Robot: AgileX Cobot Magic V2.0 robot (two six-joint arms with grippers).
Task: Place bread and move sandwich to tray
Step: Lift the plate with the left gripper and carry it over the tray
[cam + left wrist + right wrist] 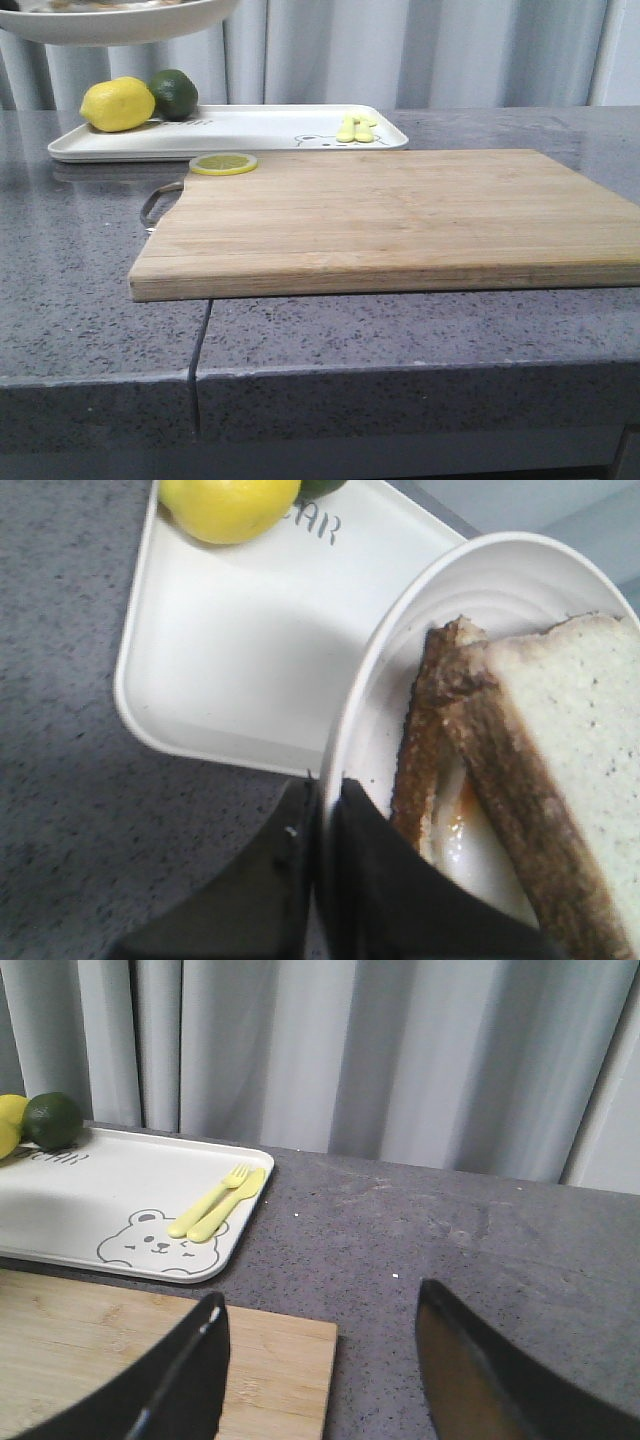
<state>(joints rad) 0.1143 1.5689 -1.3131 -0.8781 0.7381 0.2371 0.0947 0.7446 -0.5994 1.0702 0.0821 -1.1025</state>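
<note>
Grey speckled countertop (pixel 90 330) with pale curtains behind. Going left to right in the front view: we see the plate (pixel 110 22) held up high at the top left corner, above the tray (pixel 250 130), which carries a lemon (pixel 117 104) and a lime (pixel 175 92) at its far left and a small yellow fork set (pixel 357 128) near the bear drawing. A lemon slice (pixel 223 163) sits at the back left corner of the cutting board (pixel 400 215).

Left gripper (pixel 322 820) is clamped on the plate rim, one finger on each side, with the sandwich (pixel 520 800) on the plate over the tray corner. We judge the plate stiff and slick, and fairly heavy for a single rim pinch, so it could tip; the sandwich is soft and loose, the egg slippery, so we keep it level.

Right gripper (pixel 320 1360) is spread wide with nothing between the fingers, hovering over the board's far right corner.
</note>
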